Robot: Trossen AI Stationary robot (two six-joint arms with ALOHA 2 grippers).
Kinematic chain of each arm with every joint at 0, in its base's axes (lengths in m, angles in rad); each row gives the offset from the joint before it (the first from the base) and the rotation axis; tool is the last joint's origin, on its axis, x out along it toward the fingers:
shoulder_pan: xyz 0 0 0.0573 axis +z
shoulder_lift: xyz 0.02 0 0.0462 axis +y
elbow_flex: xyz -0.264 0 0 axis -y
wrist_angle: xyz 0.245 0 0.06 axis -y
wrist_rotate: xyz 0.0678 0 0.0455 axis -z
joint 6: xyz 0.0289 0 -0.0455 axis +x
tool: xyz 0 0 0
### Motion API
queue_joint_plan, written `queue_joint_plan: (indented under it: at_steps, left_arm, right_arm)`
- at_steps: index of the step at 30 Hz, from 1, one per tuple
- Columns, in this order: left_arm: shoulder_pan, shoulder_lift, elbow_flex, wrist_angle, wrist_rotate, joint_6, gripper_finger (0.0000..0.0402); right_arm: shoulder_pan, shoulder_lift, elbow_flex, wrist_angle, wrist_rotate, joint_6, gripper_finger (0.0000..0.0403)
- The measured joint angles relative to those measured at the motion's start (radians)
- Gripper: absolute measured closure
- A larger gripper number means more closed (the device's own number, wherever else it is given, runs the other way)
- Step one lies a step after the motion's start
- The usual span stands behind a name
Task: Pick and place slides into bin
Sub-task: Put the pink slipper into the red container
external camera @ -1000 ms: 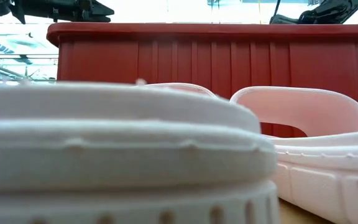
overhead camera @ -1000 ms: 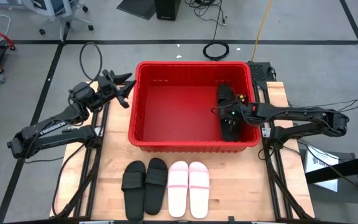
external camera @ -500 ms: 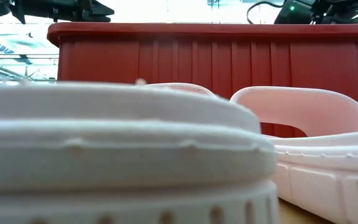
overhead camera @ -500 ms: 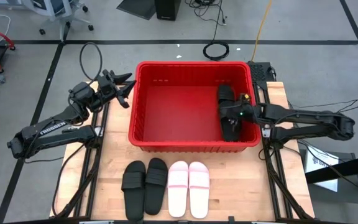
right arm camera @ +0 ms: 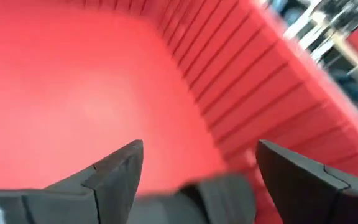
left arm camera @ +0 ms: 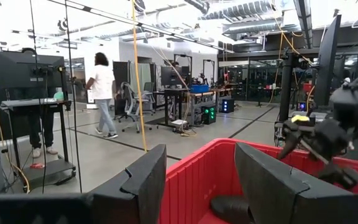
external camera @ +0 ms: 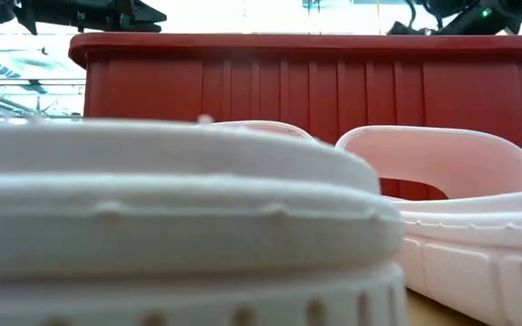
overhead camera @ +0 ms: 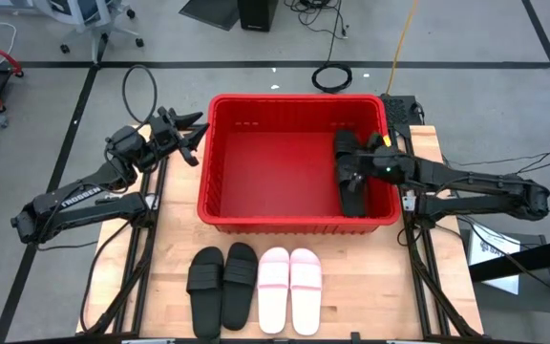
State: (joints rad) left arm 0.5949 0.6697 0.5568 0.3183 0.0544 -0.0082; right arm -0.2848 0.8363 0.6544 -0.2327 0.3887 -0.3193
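1. The right gripper [overhead camera: 351, 162] reached from the right over the bin [overhead camera: 220, 153], fingers spread wide and holding nothing, above black slides [overhead camera: 353, 194] lying by its right wall.
2. The left gripper [overhead camera: 191, 136] waited just outside the bin's left rim, fingers apart, empty.
3. Two black slides [overhead camera: 222, 287] and two pink slides [overhead camera: 289, 278] lay on the table [overhead camera: 370, 287], near side.

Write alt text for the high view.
A red bin holds black slides at its right end, with the open right gripper over them. Left gripper waits outside the bin's left rim; two black and two pink slides lie on the table.
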Motion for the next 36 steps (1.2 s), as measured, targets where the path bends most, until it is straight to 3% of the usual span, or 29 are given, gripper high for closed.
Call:
queue_joint_plan:
  at_steps: [8,13,20,25,33,36]
  left_arm:
    - [0.000,0.000,0.000,0.000,0.000,0.000,0.0204]
    - [0.000,0.000,0.000,0.000,0.000,0.000,0.0204]
    - [0.000,0.000,0.000,0.000,0.002,-0.004,0.0204]
    - [0.000,0.000,0.000,0.030,0.115,-0.033,0.0204]
    - [-0.022,0.000,0.000,0.103,0.320,-0.155,0.0204]
    - [-0.048,0.000,0.000,0.106,0.347,-0.187,0.0204]
  right_arm:
    - [0.052,-0.018,0.000,0.346,-0.021,0.041,0.0099]
    - [0.094,-0.017,0.000,0.533,-0.212,0.109,0.0099]
    - [0.172,-0.016,0.000,0.657,-0.511,0.145,0.0099]
    - [0.249,0.009,0.000,0.722,-0.619,0.177,0.0099]
    - [0.432,0.099,0.000,0.821,-0.625,0.118,0.0099]
    - [0.512,0.130,0.000,0.824,-0.529,0.081,0.0099]
